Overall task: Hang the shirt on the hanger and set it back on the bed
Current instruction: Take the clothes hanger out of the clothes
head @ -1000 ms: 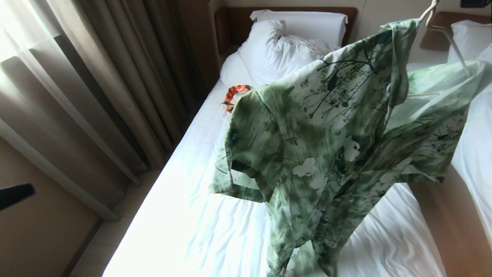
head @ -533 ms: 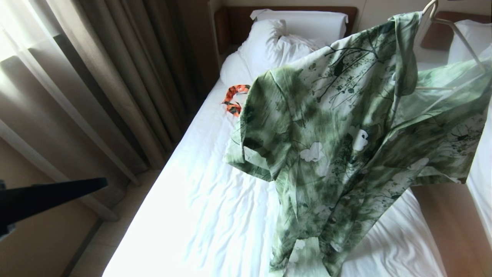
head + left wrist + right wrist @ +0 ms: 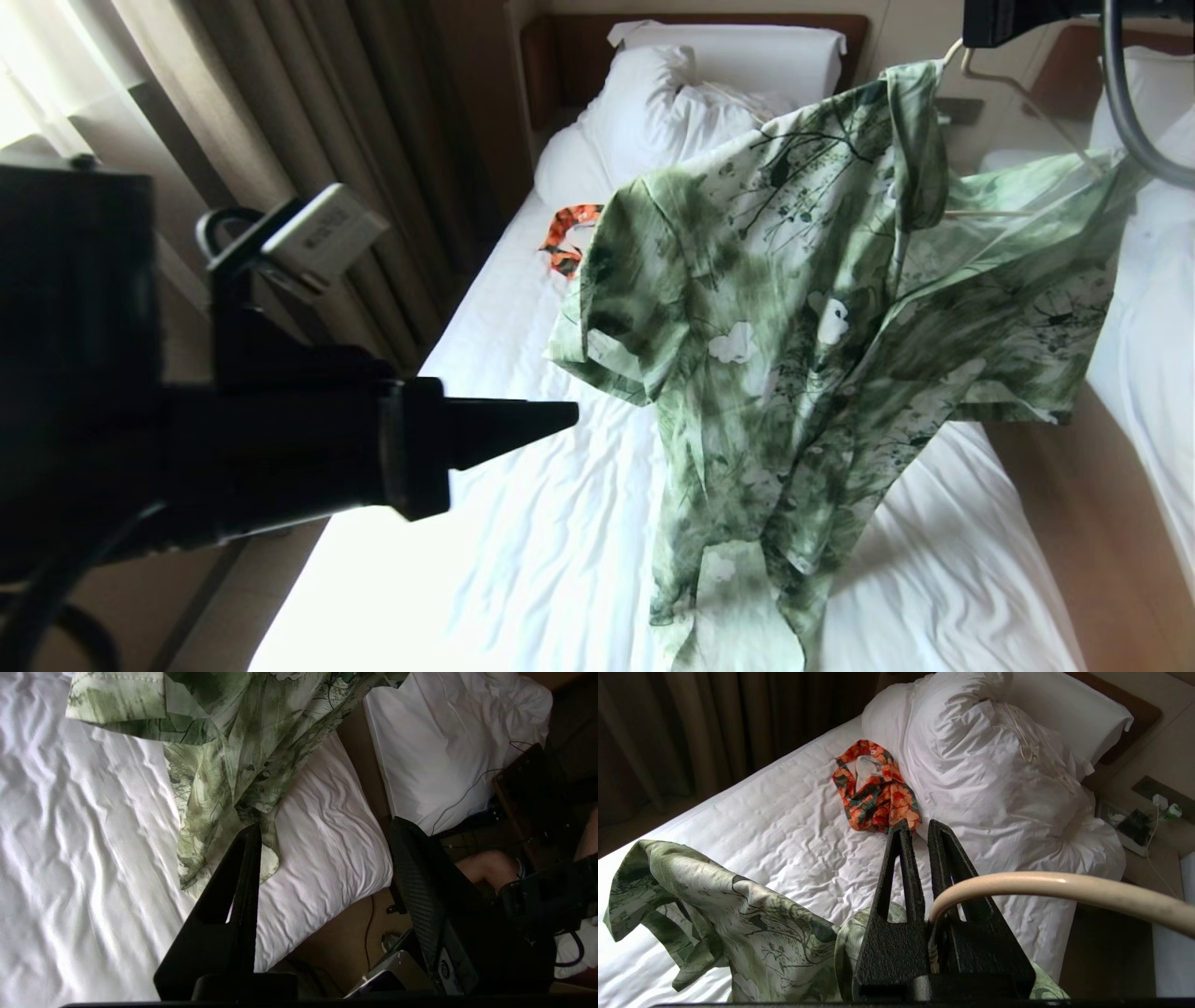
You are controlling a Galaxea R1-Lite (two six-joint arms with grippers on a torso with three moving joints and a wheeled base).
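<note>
Our right end effector (image 3: 920, 835) clamps the hanger (image 3: 1064, 891); our empty left end effector (image 3: 322, 835) gapes; the shirt (image 3: 794, 308) could slide off above the bed (image 3: 523, 523).

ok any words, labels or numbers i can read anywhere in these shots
None can be read.
Pale label plate on the left arm's wrist: printed marks, too blurred to read.
Small round marks on the device by the left pincer: too small to read.
Shirt, bed sheet, orange garment: patterns only, no text.
</note>
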